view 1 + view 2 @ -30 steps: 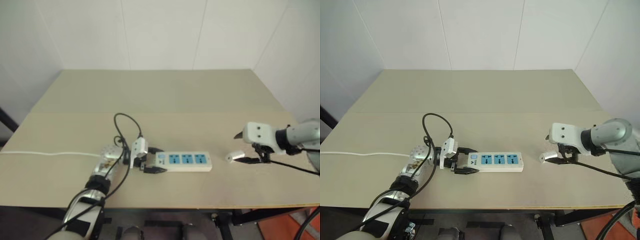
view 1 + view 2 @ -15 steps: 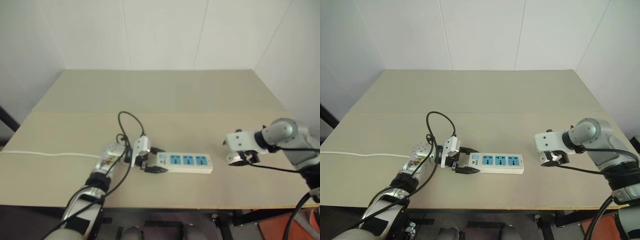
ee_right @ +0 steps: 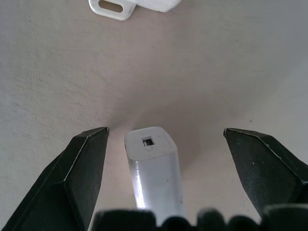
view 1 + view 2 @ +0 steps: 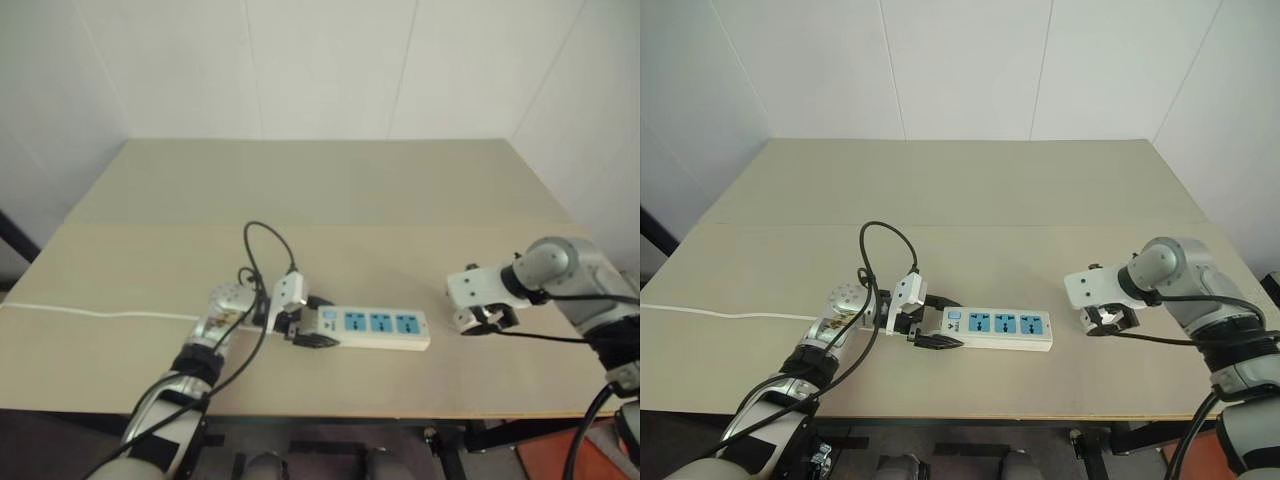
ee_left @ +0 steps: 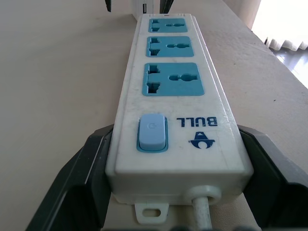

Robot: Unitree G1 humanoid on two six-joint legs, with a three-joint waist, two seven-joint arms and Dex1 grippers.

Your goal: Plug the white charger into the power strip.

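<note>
The power strip (image 5: pixel 173 110) is a long, glossy white plastic bar with three blue socket faces, lying on the matte beige table (image 4: pixel 330 190); the left gripper (image 4: pixel 308 327) clamps its cord end. To its right, the smooth, rounded white charger (image 3: pixel 153 168) lies between the right gripper's (image 3: pixel 163 144) wide-spread black fingers (image 3: pixel 82 173), nearer one, untouched.

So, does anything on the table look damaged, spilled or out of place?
Nothing stands out. The power strip lies flat, clamped at its cord end by the left gripper. The white charger sits between the right gripper's open fingers, untouched.
</note>
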